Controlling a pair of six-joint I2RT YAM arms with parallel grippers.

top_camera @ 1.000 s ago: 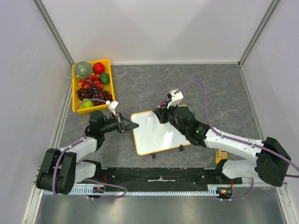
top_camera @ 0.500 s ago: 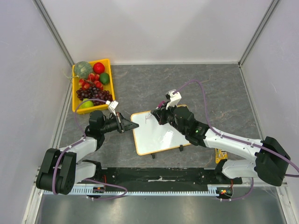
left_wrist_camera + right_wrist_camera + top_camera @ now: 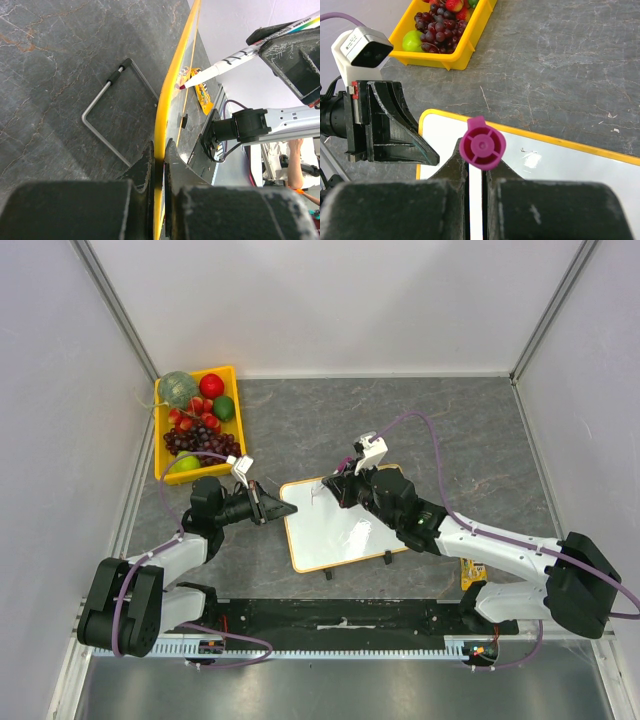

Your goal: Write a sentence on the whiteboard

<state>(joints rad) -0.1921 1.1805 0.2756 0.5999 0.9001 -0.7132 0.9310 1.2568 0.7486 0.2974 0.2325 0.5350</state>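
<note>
The whiteboard (image 3: 340, 530) appears light, rigid and slick, best pinned at its frame edge, where the left gripper (image 3: 159, 150) is clamped; the right gripper (image 3: 476, 169) grips the marker (image 3: 482, 144).

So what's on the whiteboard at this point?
No writing shows on the bare whiteboard. The marker in the right gripper points at its far left corner; the left gripper pinches its edge. The right arm covers the far strip.

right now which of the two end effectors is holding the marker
The right end effector, shut on the marker with the magenta cap. The left end effector grips only the yellow-framed edge of the whiteboard.
</note>
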